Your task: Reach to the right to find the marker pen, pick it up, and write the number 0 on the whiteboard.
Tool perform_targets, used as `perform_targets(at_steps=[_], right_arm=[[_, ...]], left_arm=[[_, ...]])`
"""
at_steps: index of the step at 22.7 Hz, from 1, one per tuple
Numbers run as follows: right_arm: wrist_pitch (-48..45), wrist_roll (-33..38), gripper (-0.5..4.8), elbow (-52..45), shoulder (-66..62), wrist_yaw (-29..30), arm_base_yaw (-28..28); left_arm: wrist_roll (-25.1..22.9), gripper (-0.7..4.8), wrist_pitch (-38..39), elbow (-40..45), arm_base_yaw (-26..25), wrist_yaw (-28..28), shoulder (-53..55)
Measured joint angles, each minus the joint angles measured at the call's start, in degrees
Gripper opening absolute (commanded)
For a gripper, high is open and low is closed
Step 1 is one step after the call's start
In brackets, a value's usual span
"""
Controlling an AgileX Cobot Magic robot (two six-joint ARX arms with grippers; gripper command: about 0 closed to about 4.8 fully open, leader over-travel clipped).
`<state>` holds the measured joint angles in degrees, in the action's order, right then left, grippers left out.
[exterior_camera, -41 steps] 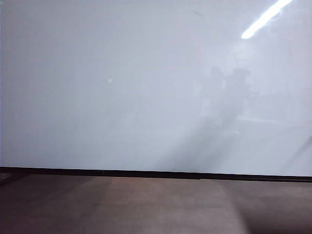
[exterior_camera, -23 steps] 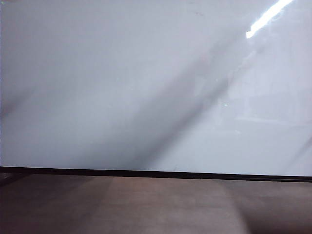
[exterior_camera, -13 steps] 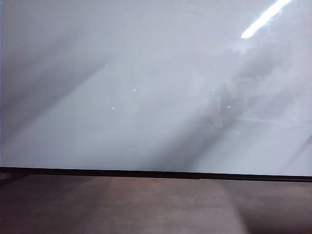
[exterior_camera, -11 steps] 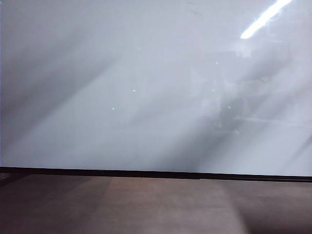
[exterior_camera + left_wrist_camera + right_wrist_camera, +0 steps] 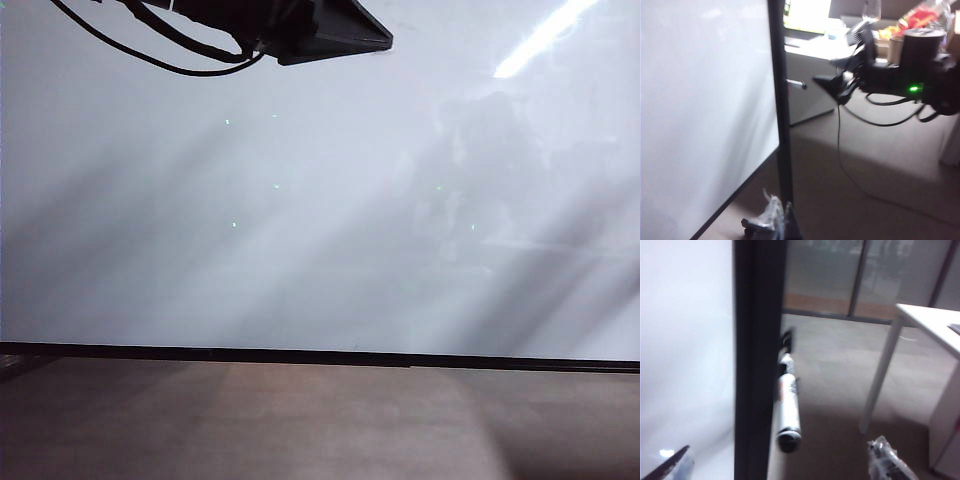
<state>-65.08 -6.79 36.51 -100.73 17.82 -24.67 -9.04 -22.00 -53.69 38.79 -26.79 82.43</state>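
Note:
The whiteboard [image 5: 300, 200] fills the exterior view; no number 0 is in view. In the right wrist view the marker pen [image 5: 788, 405] lies along the board's black side frame [image 5: 757, 365], its dark round end facing the camera. My right gripper [image 5: 782, 466] is open wide just short of it, one fingertip [image 5: 671, 466] before the whiteboard [image 5: 685, 340] and the other on the far side of the pen. The left wrist view shows the whiteboard [image 5: 700, 100], the marker pen [image 5: 796, 84] jutting from the frame, and the right gripper [image 5: 824, 70] next to it. My left gripper [image 5: 771, 220] is blurred, away from both.
A dark arm part with cables [image 5: 300, 30] crosses the top left of the exterior view. Brown floor [image 5: 300, 420] runs below the board's black edge. Beyond the board stand a cluttered desk [image 5: 825, 47] and a white table leg [image 5: 880, 380].
Shadows swept across the board. The dark arm part has come into the top left of the exterior view, where nothing showed before.

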Motion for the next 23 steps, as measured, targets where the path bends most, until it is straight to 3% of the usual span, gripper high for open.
perform_targets(at_steps=[8,12,23], right_arm=[[-4.7,-2.6,4.62,11.7,-12.3,0.0,0.1],[0.0,-2.7,4.62,16.3,-13.6,1.0,0.1],[2.3,-5.7,4.61,17.2,-17.1,2.8,-1.0]], left_arm=[[-2.6,-0.06,-4.0,0.0,0.2,-0.1,0.7],[-2.8,-0.06,-3.7,0.0,0.2,-0.1,0.7],[-4.3,-0.06,-2.2,0.0,-0.2,0.0,1.0]])
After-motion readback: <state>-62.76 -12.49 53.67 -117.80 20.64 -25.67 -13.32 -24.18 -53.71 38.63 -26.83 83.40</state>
